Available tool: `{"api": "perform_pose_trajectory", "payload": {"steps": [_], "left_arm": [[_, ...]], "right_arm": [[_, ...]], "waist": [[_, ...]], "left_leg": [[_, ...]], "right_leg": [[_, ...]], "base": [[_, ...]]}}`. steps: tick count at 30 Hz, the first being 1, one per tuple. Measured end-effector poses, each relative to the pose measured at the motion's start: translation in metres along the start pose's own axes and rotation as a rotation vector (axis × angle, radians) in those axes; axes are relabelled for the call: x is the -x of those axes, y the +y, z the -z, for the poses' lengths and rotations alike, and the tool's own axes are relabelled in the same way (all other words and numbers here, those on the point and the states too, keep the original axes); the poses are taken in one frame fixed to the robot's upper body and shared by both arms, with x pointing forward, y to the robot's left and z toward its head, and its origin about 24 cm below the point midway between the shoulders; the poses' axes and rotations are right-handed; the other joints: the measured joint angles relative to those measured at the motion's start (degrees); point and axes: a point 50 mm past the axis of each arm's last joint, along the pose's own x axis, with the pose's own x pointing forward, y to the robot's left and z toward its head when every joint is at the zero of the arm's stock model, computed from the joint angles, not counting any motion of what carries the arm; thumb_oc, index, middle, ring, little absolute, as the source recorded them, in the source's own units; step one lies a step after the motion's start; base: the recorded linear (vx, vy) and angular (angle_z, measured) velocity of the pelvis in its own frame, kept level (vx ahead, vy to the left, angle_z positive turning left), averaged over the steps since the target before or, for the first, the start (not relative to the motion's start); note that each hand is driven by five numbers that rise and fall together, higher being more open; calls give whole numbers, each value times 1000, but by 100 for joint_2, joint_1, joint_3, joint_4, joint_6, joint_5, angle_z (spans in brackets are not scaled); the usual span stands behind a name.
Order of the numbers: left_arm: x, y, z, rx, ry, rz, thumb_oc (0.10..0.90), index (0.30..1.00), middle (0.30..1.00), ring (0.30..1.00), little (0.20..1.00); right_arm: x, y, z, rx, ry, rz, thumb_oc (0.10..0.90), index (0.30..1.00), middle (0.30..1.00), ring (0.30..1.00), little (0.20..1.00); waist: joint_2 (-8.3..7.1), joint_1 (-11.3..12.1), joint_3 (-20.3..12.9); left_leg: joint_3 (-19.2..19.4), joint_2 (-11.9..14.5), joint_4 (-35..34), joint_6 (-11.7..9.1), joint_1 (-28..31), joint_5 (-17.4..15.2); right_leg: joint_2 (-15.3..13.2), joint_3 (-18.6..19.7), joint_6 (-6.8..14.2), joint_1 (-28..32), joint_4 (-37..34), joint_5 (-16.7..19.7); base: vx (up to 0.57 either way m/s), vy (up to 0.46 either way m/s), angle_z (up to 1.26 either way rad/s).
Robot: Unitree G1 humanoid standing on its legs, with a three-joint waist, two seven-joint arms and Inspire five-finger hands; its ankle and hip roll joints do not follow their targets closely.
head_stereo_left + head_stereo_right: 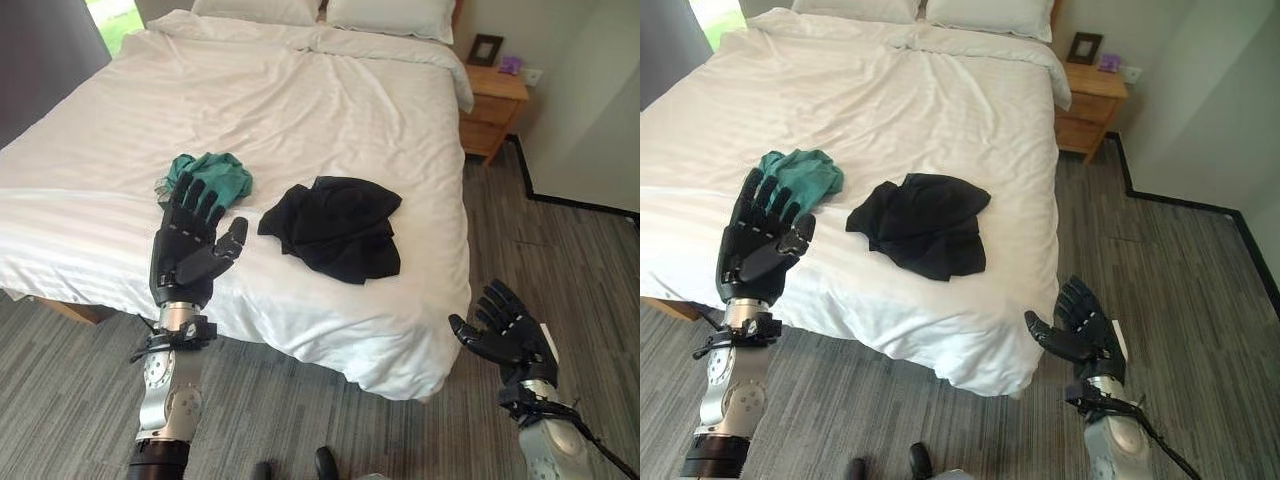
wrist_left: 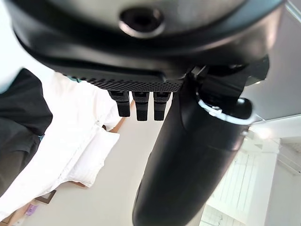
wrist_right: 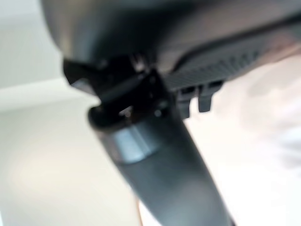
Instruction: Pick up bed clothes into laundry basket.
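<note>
Crumpled black garment [image 1: 335, 228] beside green garment [image 1: 212, 175] on bed [image 1: 300, 110]

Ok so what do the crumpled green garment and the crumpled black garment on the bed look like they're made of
The crumpled green garment looks like thin matte woven or knit fabric, probably cotton, going by its fine soft creases. The crumpled black garment seems a heavier matte cloth with broader folds; its exact fibre can't be told. Both lie on the white striped bed cover.

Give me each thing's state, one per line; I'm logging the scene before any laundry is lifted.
Left hand: open, raised over the bed's near edge.
Right hand: open, holding nothing, over the floor.
Green garment: crumpled on the bed.
Black garment: crumpled on the bed.
Bed: made.
</note>
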Motion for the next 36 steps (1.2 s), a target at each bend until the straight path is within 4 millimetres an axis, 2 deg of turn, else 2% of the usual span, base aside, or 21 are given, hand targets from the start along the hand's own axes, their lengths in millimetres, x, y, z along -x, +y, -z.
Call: {"api": "perform_pose_trajectory", "payload": {"steps": [3,7,9,10,12,14,15,16,17,18,19,20,22,24,25,27,28,29,31,34,36], "left_arm": [[-6,-1,1,0,-4,-13,800,900,900,900,900],[-6,3,-3,-11,-30,-51,800,900,900,900,900],[-5,11,-2,-39,-28,-88,800,900,900,900,900],[-6,13,-6,-67,-33,-93,800,900,900,900,900],[-10,27,-26,-241,-47,-90,800,900,900,900,900],[-45,29,-109,-649,-224,6,800,900,900,900,900],[-57,26,-129,-787,-257,22,800,900,900,900,900],[-70,27,-145,-979,-201,57,800,900,900,900,900],[-90,29,-178,-1186,-159,48,800,900,900,900,900],[-93,25,-194,-1249,-177,51,800,900,900,900,900],[-115,11,-183,-1309,-135,87,800,900,900,900,900],[-130,-1,-179,-1446,-73,138,800,900,900,900,900],[-121,-8,-180,-1679,-39,246,800,900,900,900,900],[-131,-17,-166,-1746,15,330,800,900,900,900,900],[-141,-29,-159,-1749,3,368,800,900,900,900,900],[-145,-36,-143,-1693,1,400,800,900,900,900,900],[-140,-57,-117,-1638,-18,537,800,900,900,900,900],[-136,-65,-112,-1622,-35,593,800,900,900,900,900],[-129,-61,-98,-1590,-2,622,800,900,900,900,900],[-126,-47,-79,-1565,99,622,800,900,900,900,900],[-123,-43,-70,-1550,135,618,800,900,900,900,900]], "right_arm": [[1,-9,5,3,21,47,800,900,900,900,900],[1,-12,5,16,27,66,800,900,900,900,900],[-4,-12,3,13,15,87,800,900,900,900,900],[-2,-13,4,16,20,90,800,900,900,900,900],[-4,-7,-2,7,-6,72,800,900,900,900,900],[-20,11,-49,31,-191,-15,800,900,900,900,900],[-37,20,-72,128,-223,-104,800,900,900,900,900],[-47,24,-101,280,-264,-205,800,900,900,900,900],[-63,14,-151,432,-375,-203,800,900,900,900,900],[-67,13,-157,422,-396,-186,800,900,900,900,900],[-73,-17,-191,609,-372,-115,800,900,900,900,900],[-73,-32,-220,814,-305,-102,800,900,900,900,900],[-68,-44,-264,865,-403,7,800,900,900,900,900],[-89,-44,-274,945,-339,37,800,900,900,900,900],[-96,-37,-280,954,-346,34,800,900,900,900,900],[-105,-13,-272,973,-370,-44,800,900,900,900,900],[-116,8,-244,1002,-316,-154,800,900,900,900,900],[-116,14,-241,997,-324,-176,800,900,900,900,900],[-117,23,-218,968,-297,-233,800,900,900,900,900],[-118,-3,-173,936,-117,-208,800,900,900,900,900],[-118,-12,-164,930,-67,-187,800,900,900,900,900]], "waist": [[-2,16,49],[305,57,169],[381,95,181],[331,34,212],[334,200,222],[348,215,219],[339,225,220],[376,380,254],[-24,390,419],[-534,331,389],[-448,460,262],[-347,516,297],[-240,578,321],[-130,503,240],[-5,499,128],[-15,415,104],[-154,499,131],[171,552,148],[156,482,147],[159,367,152],[151,367,165]], "left_leg": [[27,-76,-278,-34,-290,296],[20,-66,-608,77,-470,549],[355,-273,-556,310,-399,868],[564,-569,-577,626,-294,1146],[1038,-843,-483,1078,-52,932],[1414,-1198,-397,1441,114,652],[1497,-1312,-376,1593,154,516],[1665,-1321,-577,1619,319,546],[1504,-1371,204,473,8,472],[1542,-1437,787,1302,-292,27],[1486,-1017,154,1204,-96,251],[1264,-1068,-9,1105,-59,418],[1132,-1133,-265,1099,307,461],[914,-1038,-339,1063,647,483],[799,-922,-486,1062,667,484],[799,-1005,-339,1000,613,445],[769,-974,-649,941,173,384],[734,-561,-885,845,156,1007],[807,-688,-881,835,212,1067],[802,-743,-881,835,285,1067],[812,-743,-881,835,292,1067]], "right_leg": [[-249,38,63,13,-98,-33],[-331,313,387,287,-211,-267],[-656,511,671,414,-233,-488],[-1003,531,861,412,-100,-535],[-1315,886,1191,407,30,-310],[-1522,957,1527,-69,1090,-394],[-1396,1024,1791,-770,2278,-402],[-1274,783,1820,-1093,2581,-499],[-932,444,1055,-994,1192,-49],[-1250,598,917,-1018,837,276],[-1198,266,1497,-918,657,134],[-1152,171,1517,-737,357,75],[-1103,20,1176,-130,-313,318],[-1014,16,1186,210,-221,331],[-908,27,1402,-13,-335,167],[-1002,21,1246,-32,-283,523],[-1157,105,1129,-85,-277,612],[-931,41,1377,-38,-277,411],[-1045,10,1447,-4,-282,344],[-1110,10,1484,69,-284,317],[-1111,12,1535,63,-284,279]], "base": [[123,111,0],[203,239,-31],[227,348,-61],[389,627,-57],[361,659,-100],[320,565,-93],[328,498,-72],[246,333,-55],[123,137,-17],[114,90,43],[146,53,63],[117,22,86],[107,11,40],[28,-7,27],[8,3,31],[4,15,18],[12,16,-13],[19,10,-33],[9,-1,-20],[-12,-9,0],[-2,-7,-5]]}}
